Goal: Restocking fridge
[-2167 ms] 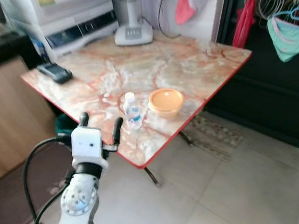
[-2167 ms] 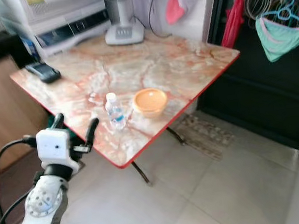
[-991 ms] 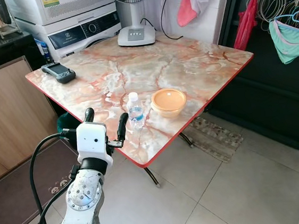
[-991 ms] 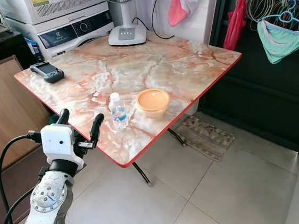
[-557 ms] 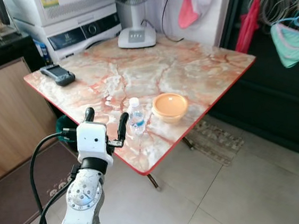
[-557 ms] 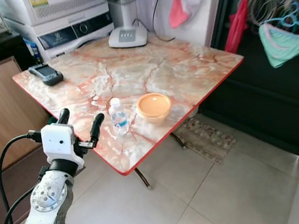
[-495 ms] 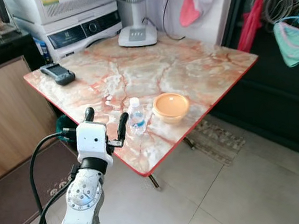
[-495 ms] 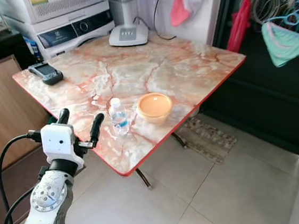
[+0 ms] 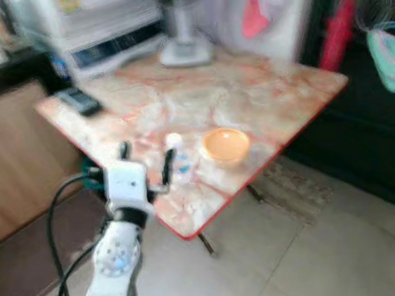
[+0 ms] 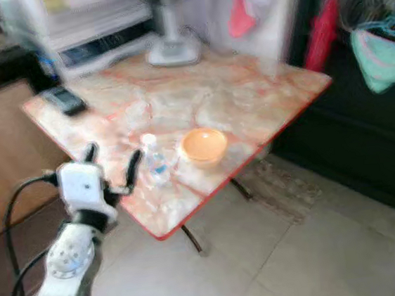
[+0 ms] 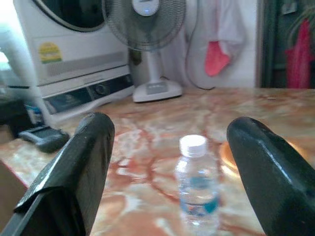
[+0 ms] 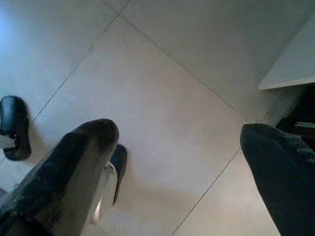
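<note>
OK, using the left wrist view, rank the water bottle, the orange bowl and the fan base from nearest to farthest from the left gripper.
1. Water bottle: straight ahead of the open left gripper, standing on the marble table.
2. Orange bowl: just behind the bottle, toward the robot's right.
3. Fan base: at the table's far edge, by the wall.

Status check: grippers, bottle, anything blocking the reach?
Left gripper open, short of the small clear water bottle. Bottle upright on marble-patterned table, orange bowl beside it. Right gripper open, idle over floor.
</note>
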{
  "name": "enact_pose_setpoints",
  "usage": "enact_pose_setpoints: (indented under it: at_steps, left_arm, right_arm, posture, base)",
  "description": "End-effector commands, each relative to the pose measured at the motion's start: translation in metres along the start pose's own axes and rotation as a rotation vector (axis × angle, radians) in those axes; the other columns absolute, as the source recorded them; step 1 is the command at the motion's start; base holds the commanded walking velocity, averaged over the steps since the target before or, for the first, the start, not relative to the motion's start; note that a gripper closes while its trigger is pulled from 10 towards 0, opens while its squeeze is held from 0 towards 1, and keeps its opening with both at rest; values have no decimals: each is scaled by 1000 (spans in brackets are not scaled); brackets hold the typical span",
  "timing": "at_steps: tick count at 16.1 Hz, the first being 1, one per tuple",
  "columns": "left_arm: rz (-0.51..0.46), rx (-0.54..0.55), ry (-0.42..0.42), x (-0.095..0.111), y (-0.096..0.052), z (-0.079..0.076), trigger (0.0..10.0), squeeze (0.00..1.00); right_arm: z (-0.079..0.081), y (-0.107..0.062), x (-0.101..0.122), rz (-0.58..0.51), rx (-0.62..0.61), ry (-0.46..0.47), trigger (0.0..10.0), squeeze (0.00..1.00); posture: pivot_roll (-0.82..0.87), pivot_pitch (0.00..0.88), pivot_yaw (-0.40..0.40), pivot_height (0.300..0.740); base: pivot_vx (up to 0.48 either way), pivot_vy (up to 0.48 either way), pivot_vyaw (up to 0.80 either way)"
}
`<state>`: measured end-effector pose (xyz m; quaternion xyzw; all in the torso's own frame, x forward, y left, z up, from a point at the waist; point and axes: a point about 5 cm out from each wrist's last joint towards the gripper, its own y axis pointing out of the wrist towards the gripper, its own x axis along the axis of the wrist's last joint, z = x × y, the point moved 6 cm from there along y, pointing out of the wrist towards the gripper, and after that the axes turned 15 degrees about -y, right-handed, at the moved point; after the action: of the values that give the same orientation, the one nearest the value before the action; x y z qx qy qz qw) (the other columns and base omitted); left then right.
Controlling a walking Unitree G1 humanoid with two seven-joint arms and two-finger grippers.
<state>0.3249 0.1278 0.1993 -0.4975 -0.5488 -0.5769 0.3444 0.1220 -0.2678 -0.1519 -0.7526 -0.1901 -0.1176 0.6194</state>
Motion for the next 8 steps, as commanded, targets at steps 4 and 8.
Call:
enact_pose_setpoints:
  at_steps: [4,8]
  left_arm:
    - [-6,3,24,4,1,2,10000,0]
    - [-8,3,25,4,2,2,10000,0]
  right_arm:
    - [3,2,10,-23,9,-3,10000,0]
    - [2,2,10,-21,10,-11,10000,0]
  posture:
    - [214,30,-33,740]
    - [214,31,-35,740]
  base:
    - [247,0,0]
    - [248,0,0]
